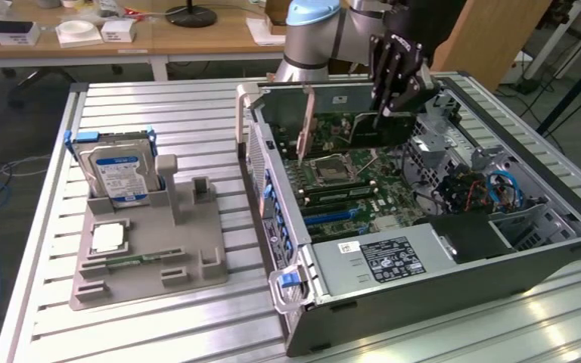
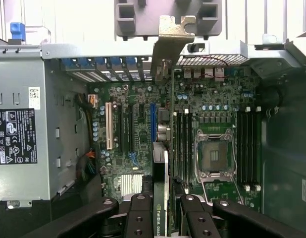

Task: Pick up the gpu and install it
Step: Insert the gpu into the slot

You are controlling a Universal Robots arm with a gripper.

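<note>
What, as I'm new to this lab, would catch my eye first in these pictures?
The open computer case on the exterior view's right, its green motherboard laid bare. Over it the gripper grips a dark graphics card with a silver bracket, edge down toward the slots. On the exterior view's left a hard drive stands upright in a grey holder.

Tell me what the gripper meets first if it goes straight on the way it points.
The gpu held in the gripper leads, probably meeting the motherboard near the blue slot; depth unclear.
</note>
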